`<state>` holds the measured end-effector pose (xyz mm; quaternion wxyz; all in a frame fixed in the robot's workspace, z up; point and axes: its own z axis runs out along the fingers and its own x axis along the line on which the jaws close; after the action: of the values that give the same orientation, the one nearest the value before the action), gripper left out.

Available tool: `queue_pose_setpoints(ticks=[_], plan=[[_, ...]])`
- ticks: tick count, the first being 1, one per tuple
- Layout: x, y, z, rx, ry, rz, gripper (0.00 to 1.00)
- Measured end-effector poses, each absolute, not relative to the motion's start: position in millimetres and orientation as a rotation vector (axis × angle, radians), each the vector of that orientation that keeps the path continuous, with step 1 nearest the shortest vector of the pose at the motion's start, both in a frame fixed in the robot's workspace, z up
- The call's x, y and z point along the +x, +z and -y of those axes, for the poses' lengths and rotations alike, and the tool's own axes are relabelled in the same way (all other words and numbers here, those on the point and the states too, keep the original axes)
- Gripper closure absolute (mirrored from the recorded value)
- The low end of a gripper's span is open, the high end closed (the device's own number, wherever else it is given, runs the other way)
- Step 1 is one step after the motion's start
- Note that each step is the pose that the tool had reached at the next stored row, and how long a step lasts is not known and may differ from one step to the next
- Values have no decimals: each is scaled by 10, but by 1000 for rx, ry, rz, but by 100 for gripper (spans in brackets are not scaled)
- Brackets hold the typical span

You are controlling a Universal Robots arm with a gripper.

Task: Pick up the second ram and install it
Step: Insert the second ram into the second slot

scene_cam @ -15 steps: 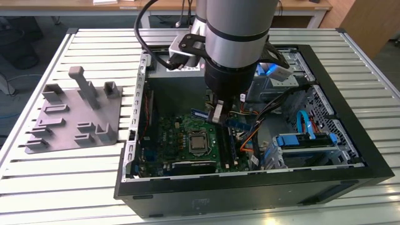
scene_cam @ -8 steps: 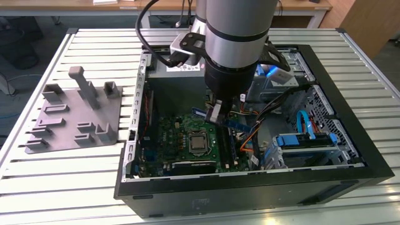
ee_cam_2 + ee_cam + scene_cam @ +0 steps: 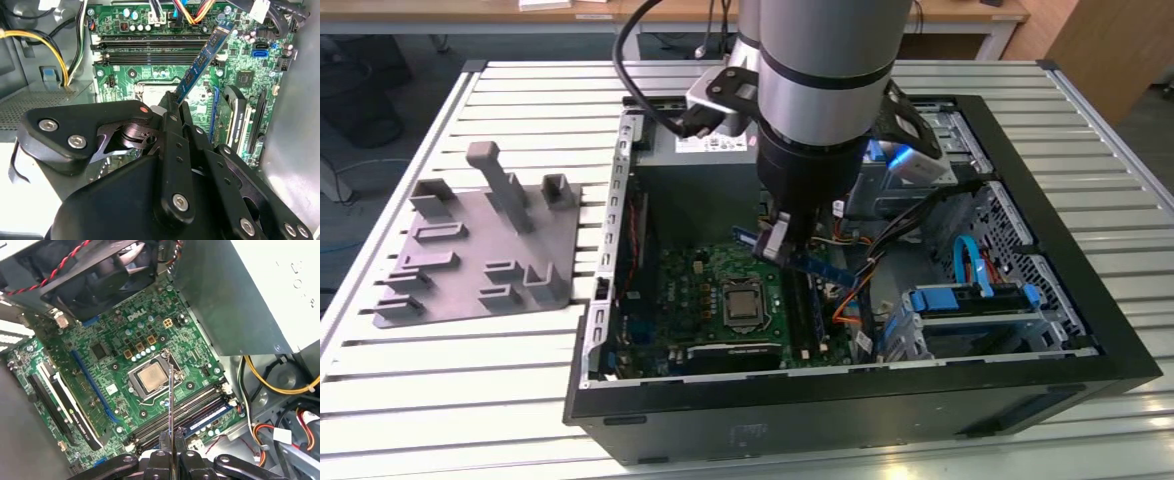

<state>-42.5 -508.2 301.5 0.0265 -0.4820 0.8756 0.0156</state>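
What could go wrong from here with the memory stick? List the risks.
1. The memory stick in the gripper hangs slanted across the black slots in the second wrist view. If it goes down like that, it may miss its slot or jam.
2. Loose coloured cables lie right beside the slots and could snag the stick.
3. The stick hangs near the bare processor, so a slip might strike it.
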Motion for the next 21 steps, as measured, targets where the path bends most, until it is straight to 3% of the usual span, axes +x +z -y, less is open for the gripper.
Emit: queue_pose_setpoints(ticks=[21], plan=[[-425,3005,5082,-1223,40,-2833,86]])
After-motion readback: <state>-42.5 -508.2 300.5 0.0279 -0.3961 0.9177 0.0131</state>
